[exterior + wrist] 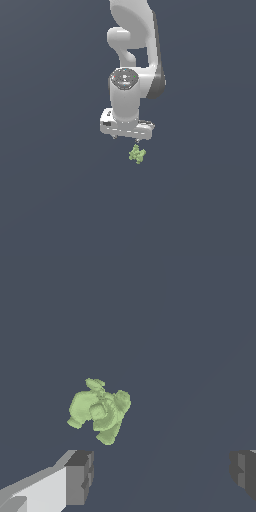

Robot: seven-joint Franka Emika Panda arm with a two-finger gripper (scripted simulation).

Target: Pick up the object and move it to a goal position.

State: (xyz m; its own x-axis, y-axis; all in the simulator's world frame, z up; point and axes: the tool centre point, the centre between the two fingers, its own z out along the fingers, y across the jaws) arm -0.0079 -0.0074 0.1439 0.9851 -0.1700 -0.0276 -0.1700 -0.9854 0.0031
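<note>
Approaching: we read this as the reach-in step, before any grasp; the object (pixel 137 154) lies loose and nothing is lifted.

Gripper state: the gripper (pixel 131 138) is spread wide. In the wrist view both dark fingertips (pixel 80 476) stand far apart with bare floor between them, and neither touches anything.

Gripper pose: we see it pointing straight down from the white arm (pixel 131 60), hanging above the object.

Object: small, lumpy, light green, knobbly all round, much smaller than the gripper body.

Object relative to the tool: in the exterior view it sits just below the gripper, a little toward the exterior view's right of the gripper's middle. In the wrist view the object (pixel 99 411) is not centred in the gap; it lies close to one fingertip and well apart from the other, and ahead of the line between the two.

Contact: none that we can see.

Height: whether the object rests on the floor we cannot tell; the plain dark ground (pixel 50 200) shows no shadow or edge.

Next move, our judgement: shift the gripper sideways so the object falls midway between the fingers, then descend and close.

Risk, our judgement: descending as is, the nearer finger could land on the lump or knock it aside.

Goal position: no marker shows in either view.
</note>
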